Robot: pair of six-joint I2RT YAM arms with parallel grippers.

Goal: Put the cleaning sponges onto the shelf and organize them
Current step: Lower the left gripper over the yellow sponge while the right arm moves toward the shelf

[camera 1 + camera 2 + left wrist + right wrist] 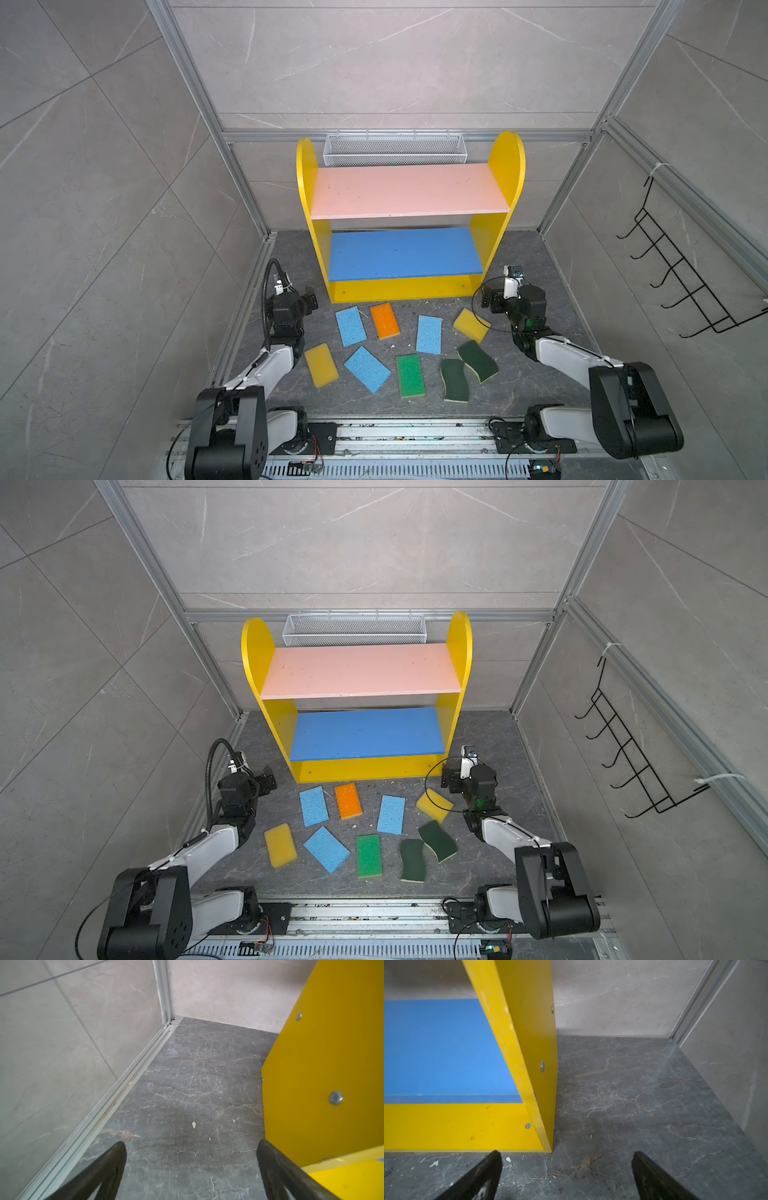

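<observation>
Black-fingered left gripper (191, 1145) and right gripper (566, 1155) both stood spread wide, holding nothing, one at each front corner of the shelf (403, 289). Nine cleaning sponges (409, 376) lay loose on the floor (519, 386) just in front of the shelf. Its pink board (407, 189) and blue board (405, 253) were bare. Judged progress: nothing shelved; all nine were yet to be placed.

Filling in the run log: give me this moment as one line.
sponges: nine loose on floor | shelf: no sponges visible | left gripper: open, empty | right gripper: open, empty
</observation>
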